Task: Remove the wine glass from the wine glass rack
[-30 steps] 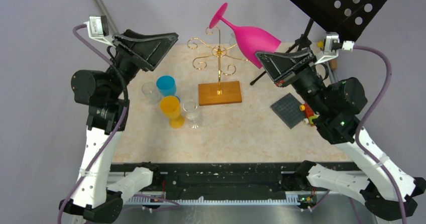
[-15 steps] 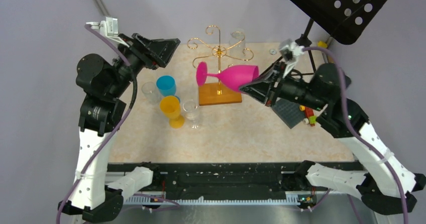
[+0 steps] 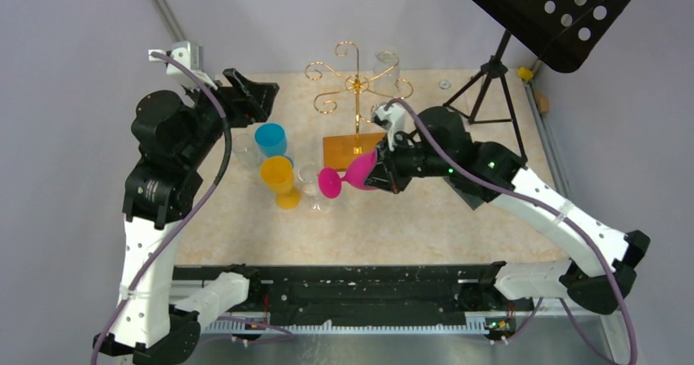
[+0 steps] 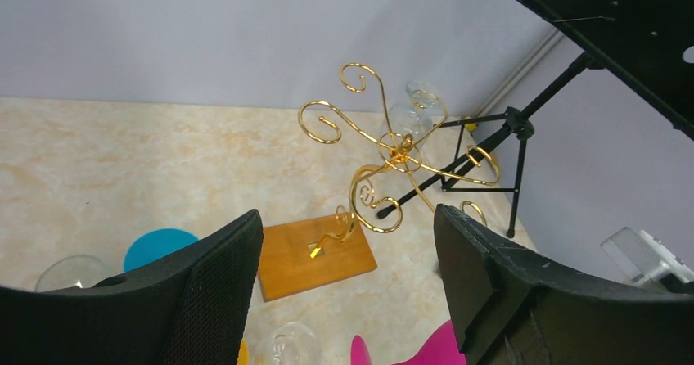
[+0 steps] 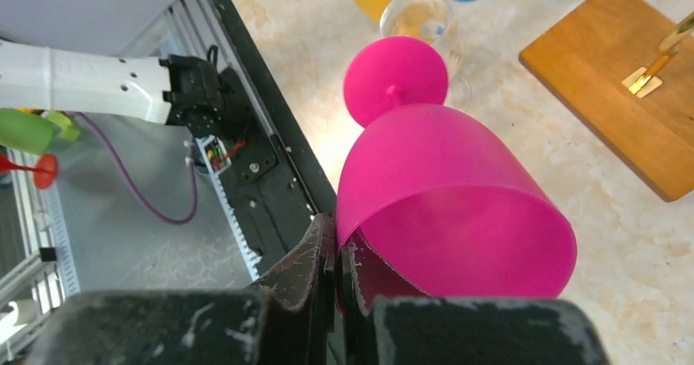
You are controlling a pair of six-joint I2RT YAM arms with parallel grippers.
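The pink wine glass (image 3: 348,175) lies tilted on its side well above the table, in front of the rack's wooden base (image 3: 344,150), its foot (image 3: 330,182) toward the clear stemmed glass. My right gripper (image 3: 378,173) is shut on the bowl's rim, one finger inside and one outside, as the right wrist view shows for the gripper (image 5: 337,246) and the glass (image 5: 442,185). The gold wire wine glass rack (image 3: 358,87) stands behind, with a clear glass (image 3: 386,60) hanging at its far side. My left gripper (image 3: 250,95) hovers open and empty left of the rack (image 4: 393,148).
A blue cup (image 3: 271,140), an orange goblet (image 3: 279,178), a clear tumbler (image 3: 244,148) and a clear stemmed glass (image 3: 311,181) cluster left of the base. A black music stand (image 3: 548,9) on a tripod (image 3: 483,87) fills the back right.
My right arm swung the pink glass down from high beside the rack to well above the table in front of the base. The left gripper moved lower and stayed open.
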